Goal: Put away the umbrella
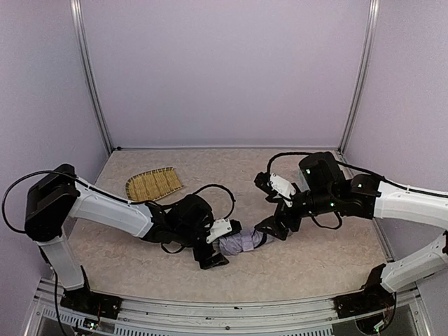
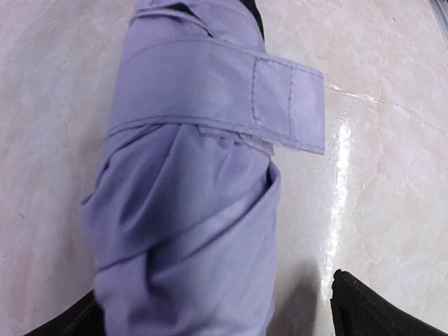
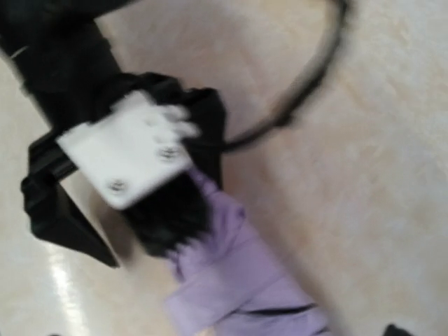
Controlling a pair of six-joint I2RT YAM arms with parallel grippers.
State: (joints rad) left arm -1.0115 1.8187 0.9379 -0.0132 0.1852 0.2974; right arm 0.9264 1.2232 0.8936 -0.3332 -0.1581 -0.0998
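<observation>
Currently umbrella (image 1: 241, 243) folded, strapped, lying on tabletop (image 1: 315, 259) front-centre, long axis L-R btwn the 2 arms. Its L end sits inside wide-spread left gripper (image 1: 217, 245). The right gripper (image 1: 268, 205) also wide, just off R end. Left nearer.

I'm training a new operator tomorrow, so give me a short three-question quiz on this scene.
1. True or false: the umbrella is folded and strapped shut.
2. Where is the woven tray? A) farther back and to the left of the umbrella, B) on top of it, C) leaning on the wall.
3. Fill in: the umbrella lies on the ____.
Key: 1 true; 2 A; 3 table.
</observation>
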